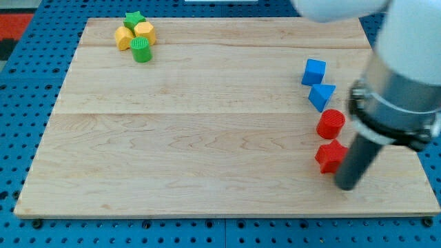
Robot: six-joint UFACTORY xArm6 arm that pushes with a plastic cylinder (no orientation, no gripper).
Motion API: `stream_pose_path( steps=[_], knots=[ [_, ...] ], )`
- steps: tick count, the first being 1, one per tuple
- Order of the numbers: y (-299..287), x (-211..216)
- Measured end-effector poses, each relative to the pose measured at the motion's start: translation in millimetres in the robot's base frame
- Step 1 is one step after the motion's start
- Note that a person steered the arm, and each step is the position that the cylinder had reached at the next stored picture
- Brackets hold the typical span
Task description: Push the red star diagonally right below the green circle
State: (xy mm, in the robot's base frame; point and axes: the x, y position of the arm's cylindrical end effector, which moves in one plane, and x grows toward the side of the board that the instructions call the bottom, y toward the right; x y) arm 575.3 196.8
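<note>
The red star (331, 156) lies on the wooden board near the view's right edge, low down. My tip (346, 186) stands just to the star's lower right, touching or almost touching it. The green circle (141, 49) sits at the view's top left, in a tight cluster with a green star (134, 19) and two yellow blocks (145, 31) (124, 38).
A red circle (331, 124) sits just above the red star. A blue triangle (321, 95) and a blue cube (313, 71) stand above that in a column. The arm's grey body (403, 76) covers the board's right edge (427, 200).
</note>
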Motion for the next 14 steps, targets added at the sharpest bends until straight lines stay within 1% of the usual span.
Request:
stream_pose_path(
  steps=[1, 2, 7, 10, 11, 12, 13, 14],
  knots=[
    [16, 14],
    [16, 22],
    [17, 22],
    [17, 17],
    [17, -15],
    [1, -38],
    [-83, -37],
    [-143, -29]
  ],
)
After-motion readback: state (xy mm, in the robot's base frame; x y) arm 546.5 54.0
